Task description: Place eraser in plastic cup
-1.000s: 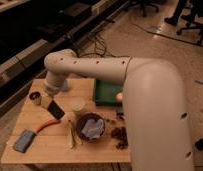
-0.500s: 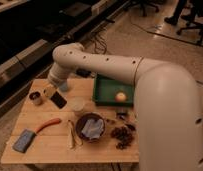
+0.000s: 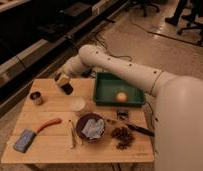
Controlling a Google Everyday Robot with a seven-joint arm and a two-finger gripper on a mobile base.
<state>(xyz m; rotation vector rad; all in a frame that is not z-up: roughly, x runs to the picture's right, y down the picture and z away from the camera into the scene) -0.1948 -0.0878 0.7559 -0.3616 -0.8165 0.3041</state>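
One gripper [image 3: 63, 82] hangs over the far left part of the wooden table [image 3: 55, 142], at the end of a thick white arm [image 3: 130, 70] that reaches in from the right, and it is clamped on the eraser [image 3: 66, 88], the flat black bar that juts from between the fingers. The eraser is held in the air above the tabletop, its long axis tilted, running from upper left at the gripper down toward the lower right, with the free dark end pointing down at the table. Just to the right and nearer the camera stands a pale cup [image 3: 78, 106] on the tabletop, apart from the eraser; whether this is the plastic cup cannot be told. To the left, near the table's far left edge, stands a small dark metal cup [image 3: 36, 97]. To the right of the gripper a green tray [image 3: 106, 79] holds a round yellow-orange object [image 3: 122, 96]. Nearer the camera, a purple bowl [image 3: 80, 121] with a crumpled pale cloth inside sits mid-table, an orange-handled tool [image 3: 48, 124] lies to its left, and a blue-grey block [image 3: 24, 141] rests near the front left corner. A cluster of dark small pieces [image 3: 123, 135] lies right of the bowl.
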